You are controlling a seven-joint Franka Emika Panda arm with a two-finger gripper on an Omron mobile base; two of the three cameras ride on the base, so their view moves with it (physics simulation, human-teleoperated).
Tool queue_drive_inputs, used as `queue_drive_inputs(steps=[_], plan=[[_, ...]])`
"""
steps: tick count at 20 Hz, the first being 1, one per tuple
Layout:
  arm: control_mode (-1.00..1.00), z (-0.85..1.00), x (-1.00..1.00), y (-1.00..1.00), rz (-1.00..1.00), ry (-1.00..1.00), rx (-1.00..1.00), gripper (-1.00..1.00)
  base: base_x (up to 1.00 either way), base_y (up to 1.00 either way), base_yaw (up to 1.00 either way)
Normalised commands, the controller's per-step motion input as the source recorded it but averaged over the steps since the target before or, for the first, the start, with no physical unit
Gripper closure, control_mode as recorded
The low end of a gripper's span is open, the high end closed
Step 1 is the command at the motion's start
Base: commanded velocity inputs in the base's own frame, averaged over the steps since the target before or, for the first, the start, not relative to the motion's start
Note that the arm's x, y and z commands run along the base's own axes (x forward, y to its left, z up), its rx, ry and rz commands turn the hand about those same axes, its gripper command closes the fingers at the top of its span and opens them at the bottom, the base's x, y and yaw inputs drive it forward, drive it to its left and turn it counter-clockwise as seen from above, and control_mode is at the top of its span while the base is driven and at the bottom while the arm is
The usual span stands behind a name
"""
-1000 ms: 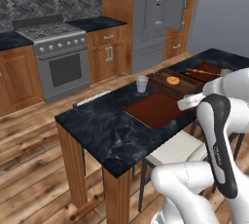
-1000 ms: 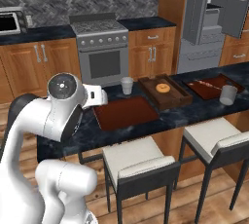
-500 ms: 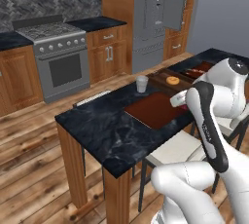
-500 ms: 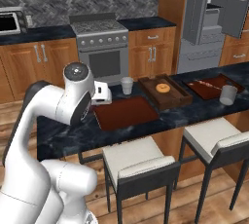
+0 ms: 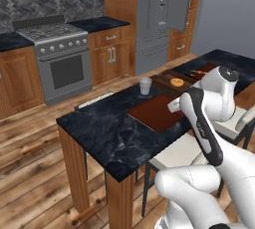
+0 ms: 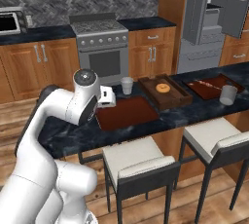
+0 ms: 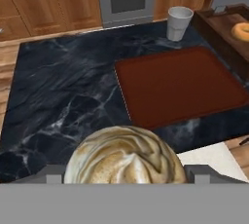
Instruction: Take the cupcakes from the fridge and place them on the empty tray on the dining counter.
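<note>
In the hand view a cupcake [image 7: 125, 156] with a swirled tan-cream top sits between the gripper [image 7: 125, 173] fingers, which stand wide on either side of it and hold it. It hangs above the near edge of the dining counter [image 7: 63, 101], short of the bare reddish-brown tray [image 7: 182, 84]. A grey cup [image 7: 179, 22] stands just beyond the tray's far edge.

**White arm, dark joints**

The arm [image 5: 206, 123] is built of glossy white, rounded shells, thick as pipes, with bulbous elbows. Dark grey seams ring each joint, and a black stripe runs down one link. A round grey cap [image 6: 85, 76] tops the joint. The base [image 6: 53, 189] swells smooth and white.
</note>
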Motion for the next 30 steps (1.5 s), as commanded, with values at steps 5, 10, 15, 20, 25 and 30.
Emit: queue_drive_inputs(steps=[5, 10, 15, 20, 25, 30], plan=[[-1.0, -0.43, 0.61, 0.0, 0.0, 0.0, 0.0, 1.0, 0.0, 0.0, 0.0], [-1.0, -0.36, 0.58, 0.0, 0.0, 0.0, 0.0, 1.0, 0.0, 0.0, 0.0], [-1.0, -0.33, 0.48, 0.0, 0.0, 0.0, 0.0, 1.0, 0.0, 0.0, 0.0], [-1.0, -0.28, 0.44, 0.0, 0.0, 0.0, 0.0, 1.0, 0.0, 0.0, 0.0], [-1.0, -0.29, 0.43, 0.0, 0.0, 0.0, 0.0, 1.0, 0.0, 0.0, 0.0], [-1.0, -0.27, 0.39, 0.0, 0.0, 0.0, 0.0, 1.0, 0.0, 0.0, 0.0]])
